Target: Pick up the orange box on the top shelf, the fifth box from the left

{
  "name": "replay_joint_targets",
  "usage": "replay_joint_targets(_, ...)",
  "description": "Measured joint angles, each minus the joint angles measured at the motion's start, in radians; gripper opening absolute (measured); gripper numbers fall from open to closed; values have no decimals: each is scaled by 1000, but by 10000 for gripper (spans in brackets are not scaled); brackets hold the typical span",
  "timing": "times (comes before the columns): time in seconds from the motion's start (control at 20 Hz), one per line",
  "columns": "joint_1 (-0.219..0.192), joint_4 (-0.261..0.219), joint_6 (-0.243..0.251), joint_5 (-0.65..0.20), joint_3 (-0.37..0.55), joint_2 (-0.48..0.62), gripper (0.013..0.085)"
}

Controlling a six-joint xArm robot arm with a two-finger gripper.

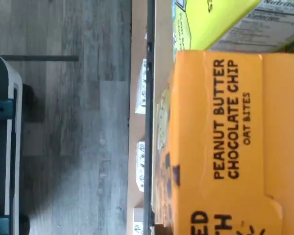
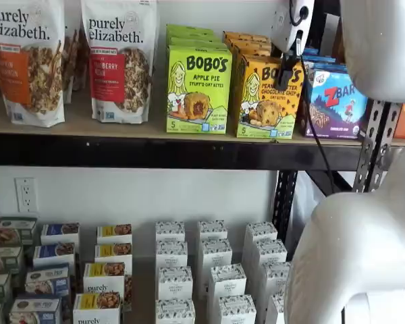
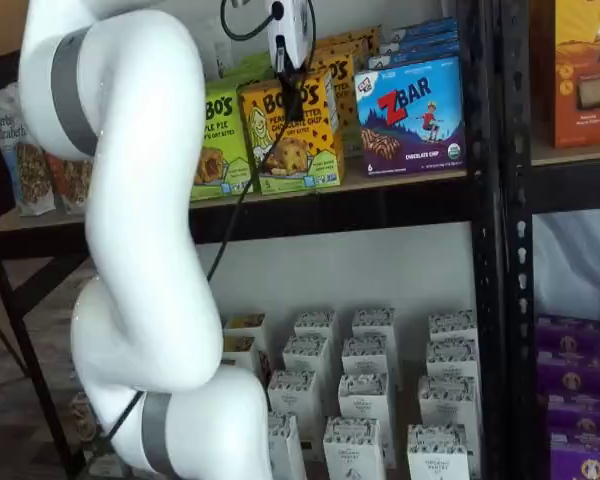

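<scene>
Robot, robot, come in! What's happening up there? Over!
Gripper at orange box front, jaws unclear. Box standing on top shelf. Green Bobo's box close beside.

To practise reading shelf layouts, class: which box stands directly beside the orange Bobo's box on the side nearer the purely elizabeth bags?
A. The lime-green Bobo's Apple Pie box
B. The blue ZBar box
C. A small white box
A: in a shelf view the lime-green Apple Pie box stands between the orange box and the purely elizabeth bags.
</scene>
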Motion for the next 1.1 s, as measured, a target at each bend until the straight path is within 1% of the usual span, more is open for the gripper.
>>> replay_joint_targets(0.05,-1,1,0,1,-1,0,250)
replay_joint_targets(0.1,-1,3,-1,1,-1,0,210)
replay_joint_targets(0.4,1,-7,0,8,-6,1,210)
replay_joint_targets(0.75,12,-21,10,14,14,-39,210)
replay_joint_targets(1.0,22,0,27,52,34,-97,210)
replay_joint_targets(1.1,30,1,36,64,46,-122,210)
